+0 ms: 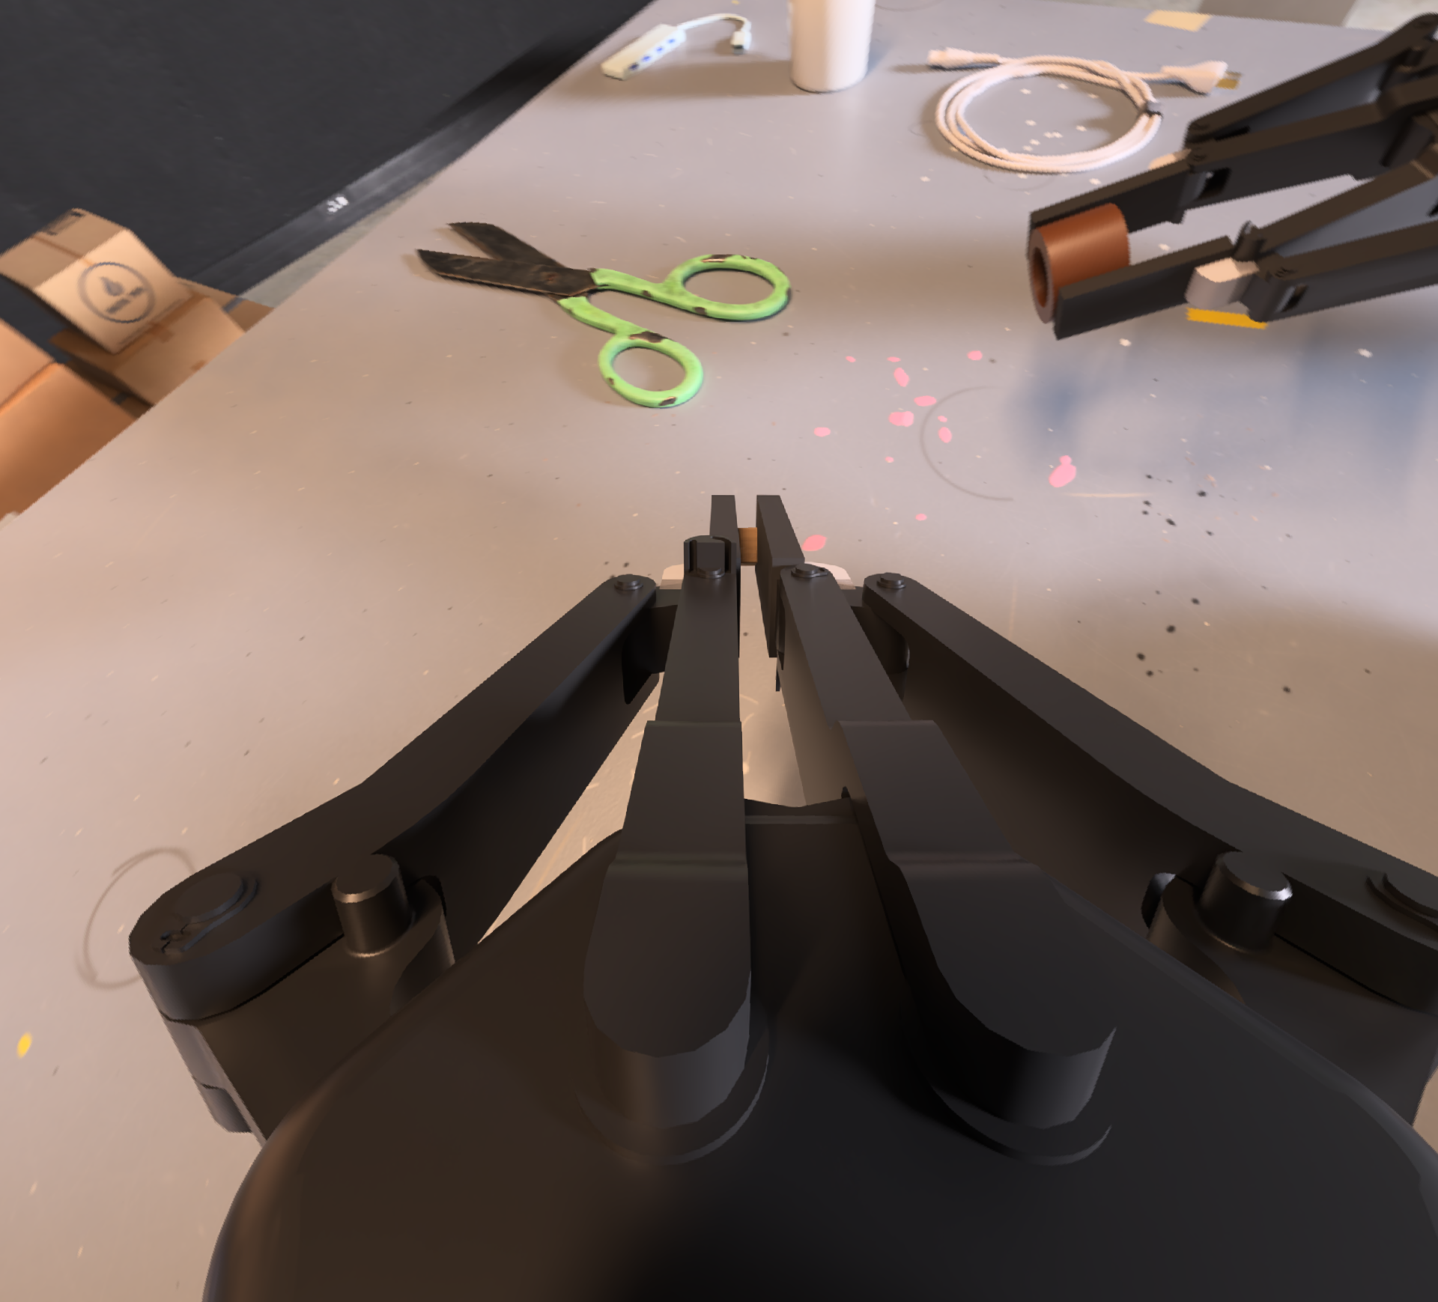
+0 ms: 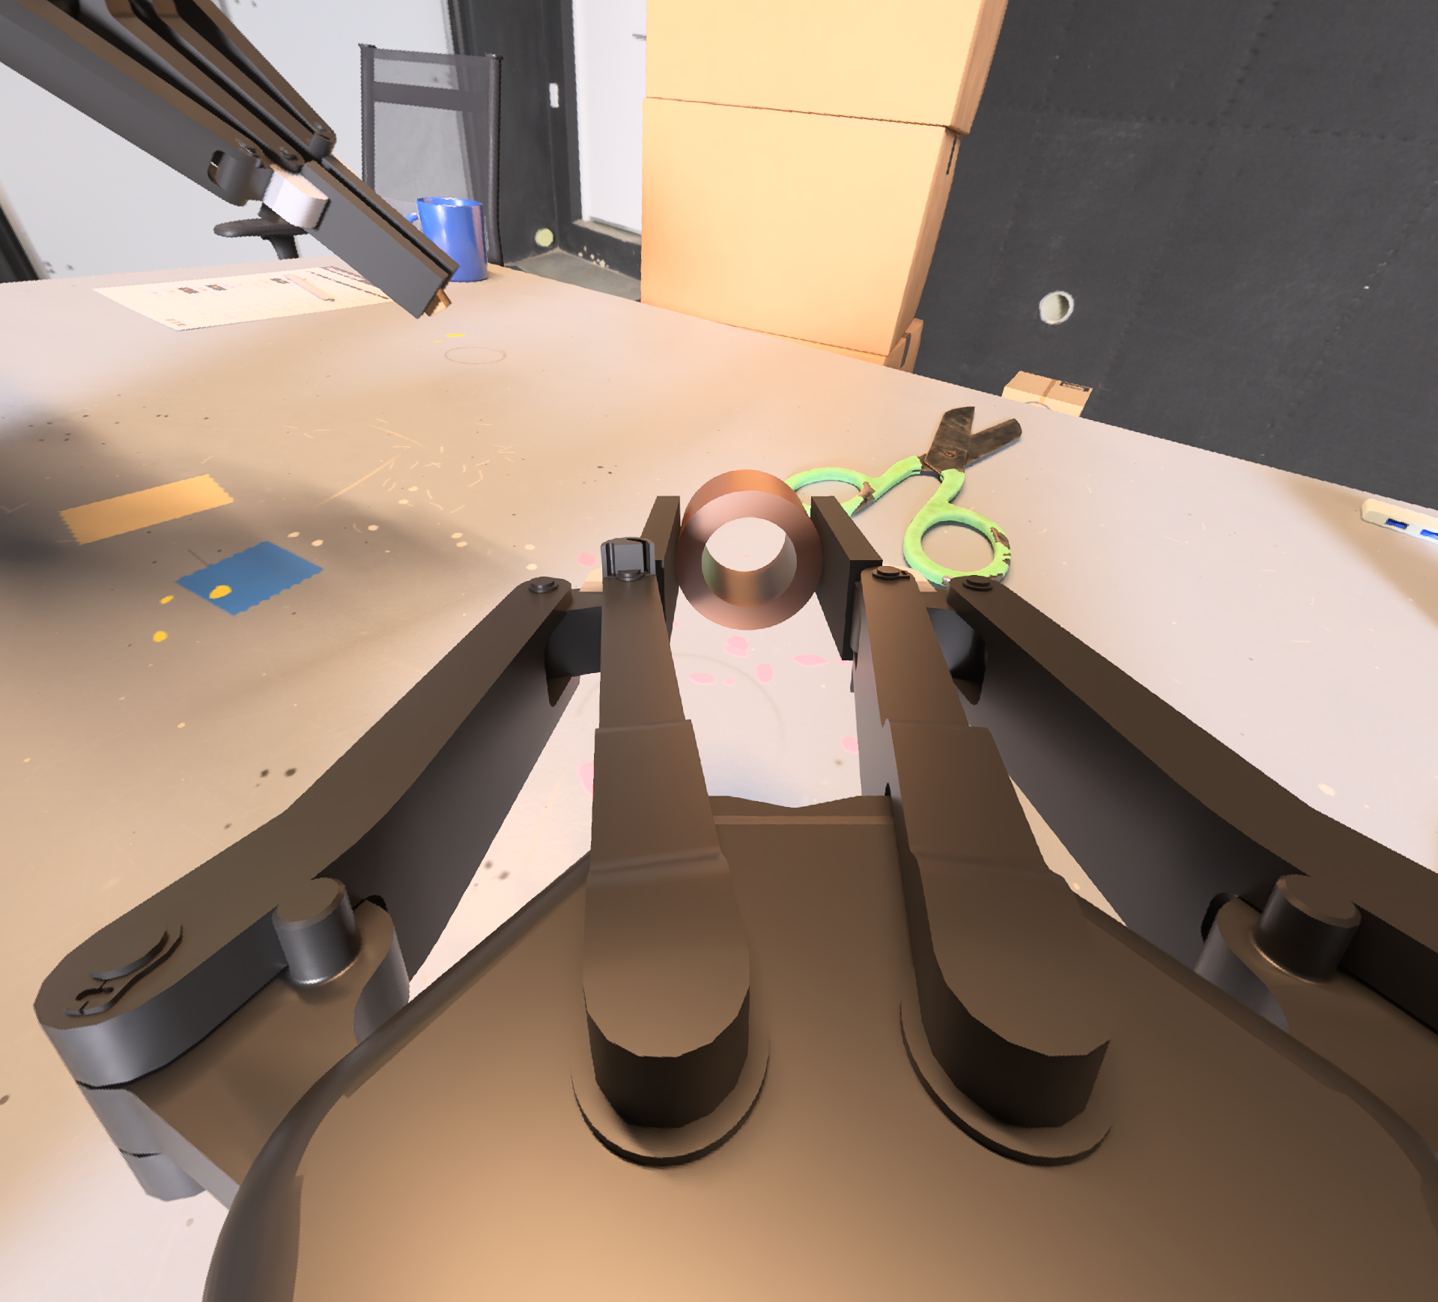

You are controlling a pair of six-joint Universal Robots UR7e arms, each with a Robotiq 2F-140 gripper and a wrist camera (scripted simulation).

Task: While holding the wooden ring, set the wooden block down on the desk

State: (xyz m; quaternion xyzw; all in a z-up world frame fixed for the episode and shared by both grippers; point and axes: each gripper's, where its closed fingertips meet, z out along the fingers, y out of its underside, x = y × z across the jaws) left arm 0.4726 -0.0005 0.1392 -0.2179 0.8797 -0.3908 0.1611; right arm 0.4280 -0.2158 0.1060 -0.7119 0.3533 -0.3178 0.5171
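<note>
My left gripper (image 1: 747, 526) is shut on a small wooden block (image 1: 749, 544); only a thin sliver of it shows between the pads, held above the grey desk (image 1: 389, 603). In the right wrist view the left gripper (image 2: 436, 304) hangs at the upper left with the block's tip (image 2: 442, 302) poking out. My right gripper (image 2: 747, 549) is shut on a brown wooden ring (image 2: 747, 549), its hole facing the camera, held above the desk (image 2: 389, 642). The ring (image 1: 1082, 253) and right gripper (image 1: 1046, 277) also show at the right of the left wrist view.
Green-handled scissors (image 1: 615, 308) lie mid-desk, also in the right wrist view (image 2: 934, 510). A white cup (image 1: 831, 12), a USB hub (image 1: 661, 47) and a coiled white cable (image 1: 1043, 113) lie at the far end. A blue mug (image 2: 455, 238), a paper sheet (image 2: 241, 296) and cardboard boxes (image 2: 801, 98) stand beyond.
</note>
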